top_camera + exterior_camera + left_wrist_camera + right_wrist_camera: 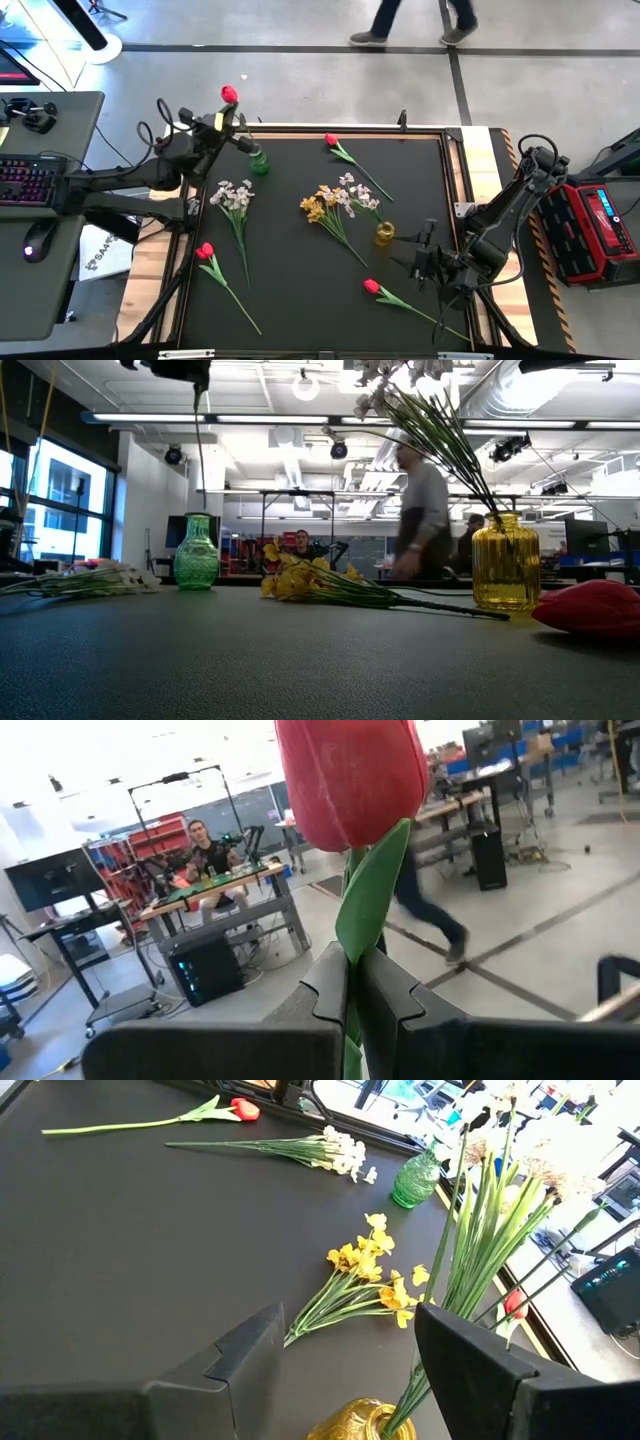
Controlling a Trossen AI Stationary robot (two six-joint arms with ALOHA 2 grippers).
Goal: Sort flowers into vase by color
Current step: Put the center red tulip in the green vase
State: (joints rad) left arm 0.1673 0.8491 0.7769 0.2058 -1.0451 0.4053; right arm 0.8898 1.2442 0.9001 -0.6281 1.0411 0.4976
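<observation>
Holding a red tulip [229, 94] by its stem, our left gripper [222, 120] is hovering at the upper left of the high view, just above the green vase [259, 159]. Its fingers [330, 985] are pressing together on the green stem, and the red bloom is filling the top of the left wrist view.

We are keeping our right gripper [428, 252] at the lower right of the high view, just beside the yellow vase [384, 234]. Its fingers [245, 1355] are standing spread apart with nothing between them, and the yellow vase's mouth is sitting just ahead of them.

A white-blossom bunch [352, 192] is standing in the yellow vase, leaning toward the middle of the mat [300, 290]. A yellow blossom bunch [322, 208] is lying on the mat just left of that vase. Another white bunch [234, 196] is lying left of centre. Three more red tulips are resting on the mat: one at the top centre [333, 142], one at the lower left [206, 252] and one at the lower right [372, 287].

A person [420, 510] is walking past behind the table in the low view.
</observation>
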